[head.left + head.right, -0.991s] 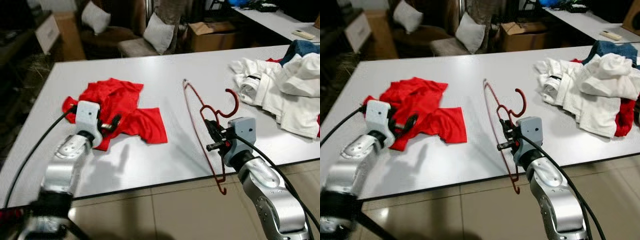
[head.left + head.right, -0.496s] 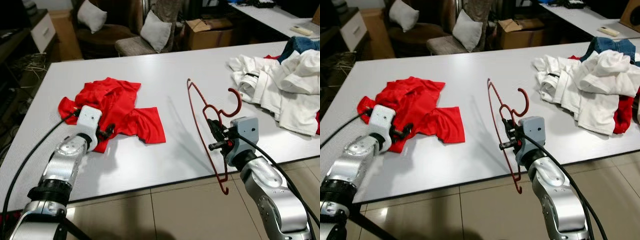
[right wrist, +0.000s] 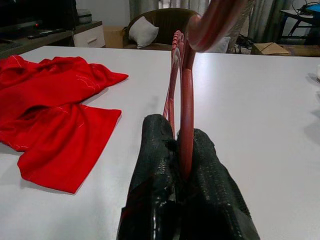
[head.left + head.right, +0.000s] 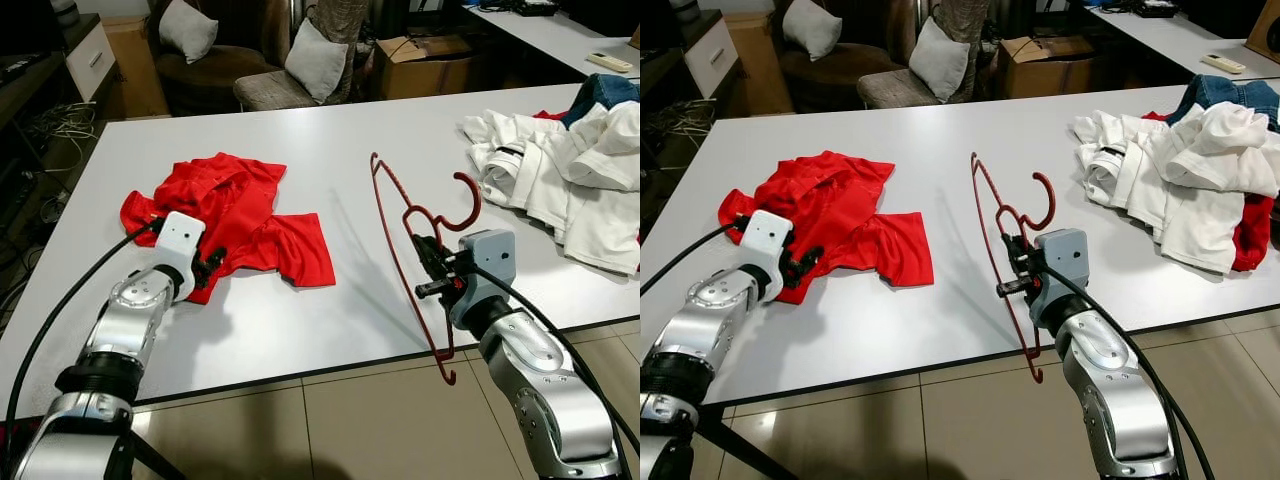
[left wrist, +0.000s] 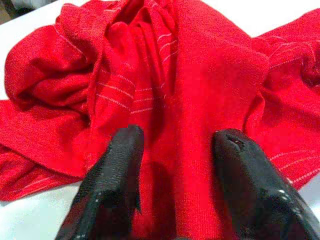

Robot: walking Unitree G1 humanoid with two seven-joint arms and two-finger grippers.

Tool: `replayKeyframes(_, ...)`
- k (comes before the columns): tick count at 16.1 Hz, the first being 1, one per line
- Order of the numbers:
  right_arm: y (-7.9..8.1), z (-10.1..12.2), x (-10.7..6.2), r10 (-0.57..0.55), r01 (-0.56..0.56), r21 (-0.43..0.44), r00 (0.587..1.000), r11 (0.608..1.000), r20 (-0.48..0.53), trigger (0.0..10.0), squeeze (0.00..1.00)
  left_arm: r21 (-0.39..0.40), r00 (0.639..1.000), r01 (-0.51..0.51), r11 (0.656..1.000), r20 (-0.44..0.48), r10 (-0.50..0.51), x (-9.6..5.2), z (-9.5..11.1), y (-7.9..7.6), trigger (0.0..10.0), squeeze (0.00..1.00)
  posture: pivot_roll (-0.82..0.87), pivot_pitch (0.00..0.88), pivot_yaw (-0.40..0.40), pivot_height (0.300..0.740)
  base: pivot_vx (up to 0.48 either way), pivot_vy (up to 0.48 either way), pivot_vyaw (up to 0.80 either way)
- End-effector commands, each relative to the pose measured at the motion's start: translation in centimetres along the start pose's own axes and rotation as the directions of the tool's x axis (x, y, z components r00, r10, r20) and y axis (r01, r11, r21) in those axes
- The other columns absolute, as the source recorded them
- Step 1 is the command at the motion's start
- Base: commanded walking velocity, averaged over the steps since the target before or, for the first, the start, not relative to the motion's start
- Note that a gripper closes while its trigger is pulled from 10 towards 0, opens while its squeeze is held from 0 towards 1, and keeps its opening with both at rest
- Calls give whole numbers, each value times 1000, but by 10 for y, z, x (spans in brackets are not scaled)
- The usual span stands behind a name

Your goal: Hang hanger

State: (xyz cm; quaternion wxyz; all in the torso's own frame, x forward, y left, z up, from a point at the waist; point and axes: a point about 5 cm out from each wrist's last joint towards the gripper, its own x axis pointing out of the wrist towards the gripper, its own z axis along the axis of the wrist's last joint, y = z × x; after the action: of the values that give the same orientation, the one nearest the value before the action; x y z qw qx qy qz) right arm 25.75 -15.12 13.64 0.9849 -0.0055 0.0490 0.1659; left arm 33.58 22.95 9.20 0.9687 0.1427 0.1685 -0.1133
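A red hanger (image 4: 405, 245) stands tilted above the white table (image 4: 330, 140), its hook (image 4: 465, 205) pointing right. My right gripper (image 4: 430, 268) is shut on the hanger near its neck; the right wrist view shows the red bar (image 3: 186, 125) pinched between the black fingers (image 3: 157, 165). A crumpled red shirt (image 4: 235, 215) lies on the table's left part. My left gripper (image 4: 208, 266) is at the shirt's near edge, open, with its fingers (image 5: 120, 160) spread over the red cloth (image 5: 180, 100).
A heap of white, blue and red clothes (image 4: 560, 170) lies at the table's right end. Behind the table are a chair with grey pillows (image 4: 315, 60) and a cardboard box (image 4: 425, 65). The table's front edge (image 4: 300, 375) runs above a tiled floor.
The camera has shifted a little. My left gripper has lowered a little at the near edge of the red shirt. The right gripper keeps its hold on the hanger.
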Motion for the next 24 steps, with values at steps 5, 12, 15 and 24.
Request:
replayKeyframes(5,0,1,3,5,-5,-16,1000,1000,3,10000,0,27,999,31,999,11,-32,2,4,-2,0,0,-198,0,45,740,0,0,0)
replayKeyframes(12,1,0,5,16,-16,-20,1000,1000,0,10000,0,-4,999,44,999,-4,-44,4,2,-3,0,0,-194,0,40,740,0,0,0)
replayKeyframes(15,1,0,5,13,-13,-12,1000,1000,1,10000,0,-59,996,84,995,34,-83,5,8,-5,0,0,-192,0,42,740,0,0,0)
replayKeyframes(24,-6,3,5,-52,50,50,998,998,44,10000,0,-476,904,325,817,410,-121,9,92,-1,0,0,-190,0,49,740,0,0,0)
